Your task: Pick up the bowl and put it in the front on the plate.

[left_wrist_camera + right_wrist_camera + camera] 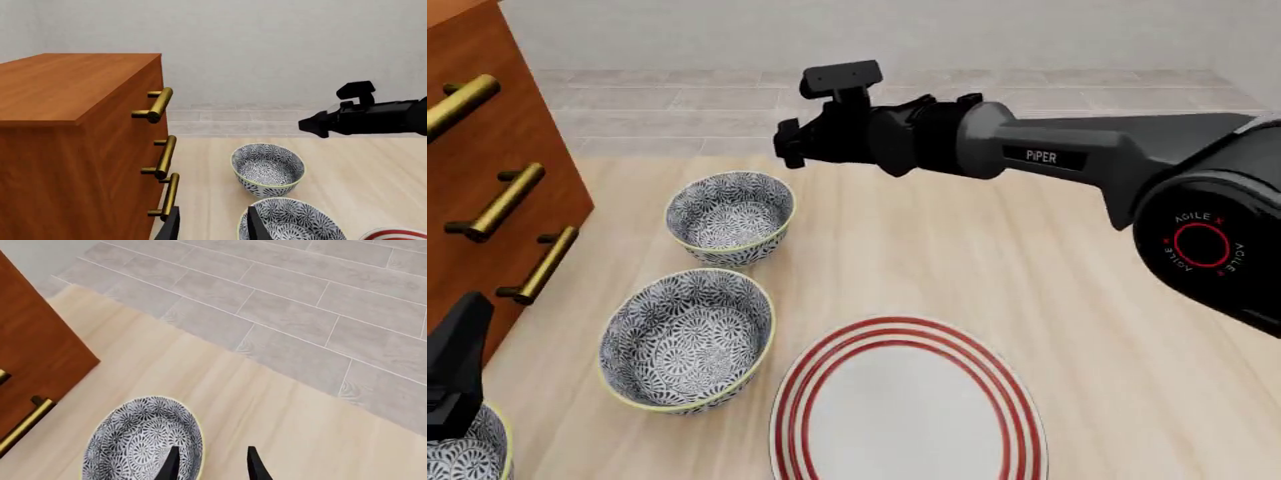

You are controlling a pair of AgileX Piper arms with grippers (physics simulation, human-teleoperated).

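Observation:
Three alike blue-patterned bowls stand in a row on the left of the table: a far bowl (730,217) (267,169) (143,440), a middle bowl (687,338) (293,222) and a near bowl (465,458), which my left gripper partly hides. The red-ringed white plate (908,405) (397,234) lies to the right of the middle bowl. My right gripper (785,142) (212,467) (312,125) hangs open, above and just beyond the far bowl's right rim, holding nothing. My left gripper (461,350) (213,227) is open and empty, low over the near bowl beside the cabinet.
A wooden drawer cabinet (507,130) (67,125) (33,340) with brass handles (501,200) stands along the table's left side, close to the bowls and my left gripper. Grey tiled floor (320,300) lies beyond the table's far edge.

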